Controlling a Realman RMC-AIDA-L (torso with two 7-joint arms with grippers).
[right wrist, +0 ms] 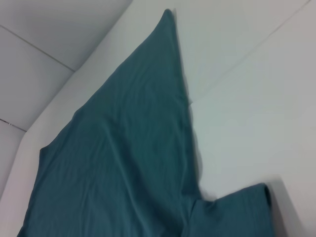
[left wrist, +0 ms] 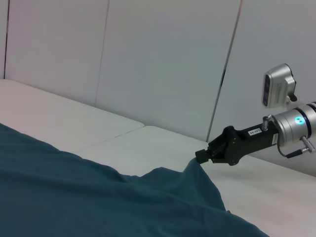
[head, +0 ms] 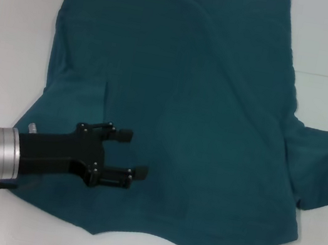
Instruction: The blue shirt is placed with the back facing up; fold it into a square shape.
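Nearest the robot, the left gripper [head: 125, 152] reaches in from the left over the near part of the blue shirt [head: 187, 101], its black body level and its two fingers [head: 125, 134] pointing toward the right. Its jaws stand wide with nothing between them. Whether they touch the cloth below cannot be told.

The blue shirt lies spread flat on the white desk [head: 18, 14], covering most of it, its neckline and shoulders running in shallow points along the front edge. One sleeve sticks out at the right side.

At that sleeve's outer corner, the right gripper [left wrist: 205, 155] shows in the left wrist view, reaching in low with its jaws closed on the cloth tip, which is pulled up into a small peak. In the head view only a dark bit of it shows at the right edge.

Farther off, the shirt runs to the far edge of the desk, with pale wall panels [left wrist: 163, 64] behind.
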